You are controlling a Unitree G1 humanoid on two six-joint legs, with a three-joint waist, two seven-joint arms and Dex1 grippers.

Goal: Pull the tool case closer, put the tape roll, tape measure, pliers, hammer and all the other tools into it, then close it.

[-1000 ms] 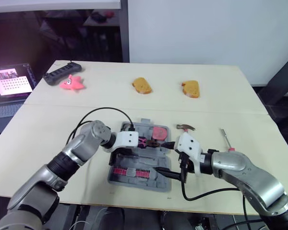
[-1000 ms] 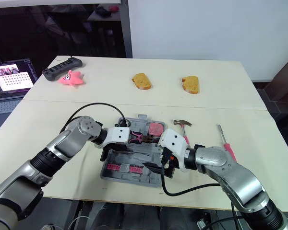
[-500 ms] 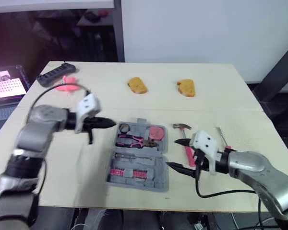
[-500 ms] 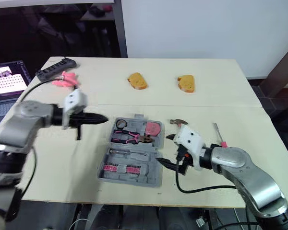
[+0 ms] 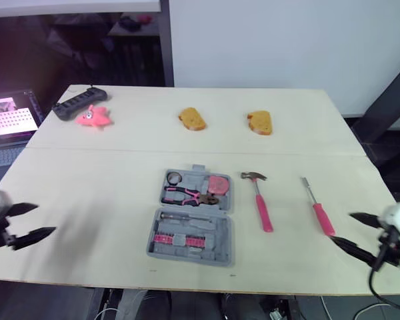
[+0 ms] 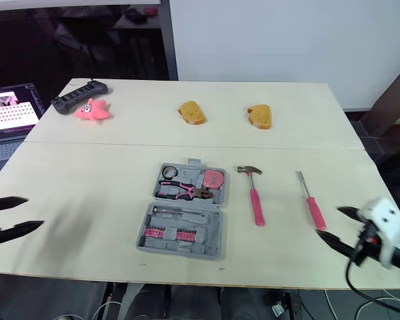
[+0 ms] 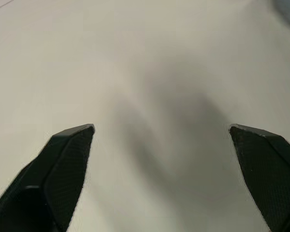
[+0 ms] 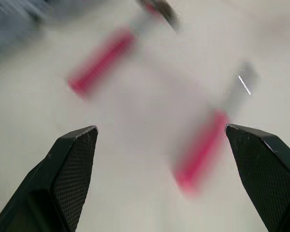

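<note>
The grey tool case (image 5: 191,219) lies open at the table's middle. Its far half holds the pink-handled pliers (image 5: 187,195), a pink tape measure (image 5: 218,185) and a small tape roll (image 5: 174,177); a row of pink bits sits in the near half. To the right of the case the pink-handled hammer (image 5: 259,203) rests on the table, and farther right a pink-handled screwdriver (image 5: 317,208). My left gripper (image 5: 45,219) is open and empty over bare table at the far left edge. My right gripper (image 5: 341,227) is open and empty at the far right, just near of the screwdriver (image 8: 203,154).
At the back of the table are a black power strip (image 5: 77,102), a pink star toy (image 5: 93,116) and two bread pieces (image 5: 193,119) (image 5: 260,123). A laptop (image 5: 10,120) stands off the table's left side.
Both arms have drawn back from the case to the table's outer sides. The left gripper, shut before, now stands open. The right stayed open.
</note>
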